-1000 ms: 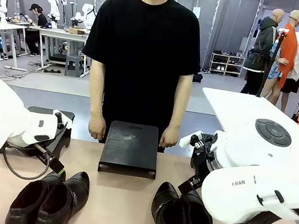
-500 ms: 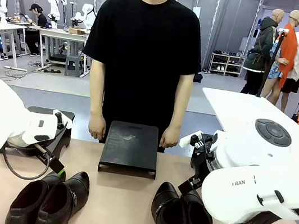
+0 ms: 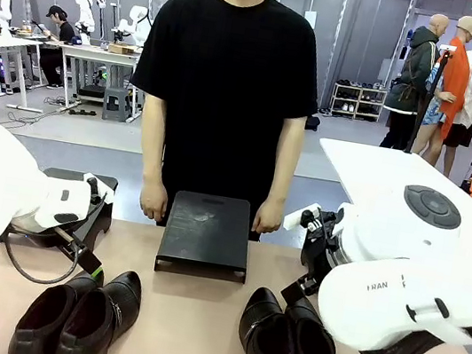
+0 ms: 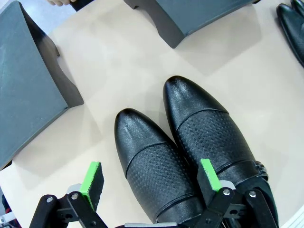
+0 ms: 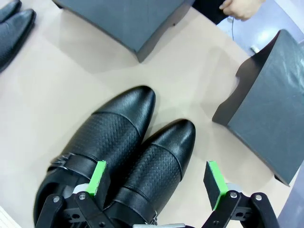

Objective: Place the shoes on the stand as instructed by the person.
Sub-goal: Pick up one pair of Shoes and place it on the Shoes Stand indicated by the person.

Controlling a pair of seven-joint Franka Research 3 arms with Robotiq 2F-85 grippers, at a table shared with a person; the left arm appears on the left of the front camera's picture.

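Observation:
Two pairs of shiny black shoes lie near the table's front edge: one pair at the left [image 3: 79,314], the other at the right [image 3: 290,347]. In the left wrist view my left gripper [image 4: 151,176] is open just above the left pair, its green pads astride one shoe [image 4: 145,161], with the second shoe [image 4: 209,128] beside it. My right gripper [image 5: 156,180] is open too, astride one shoe of the right pair [image 5: 159,159], its mate [image 5: 104,137] alongside. The person [image 3: 227,77] stands at the far side, both hands hanging at the table's edge.
A low black stand [image 3: 206,233] sits mid-table in front of the person. A second stand [image 3: 79,206] is at the far left, partly behind my left arm. A third stand [image 5: 266,104] is at the right. Bare tabletop lies between shoes and stands.

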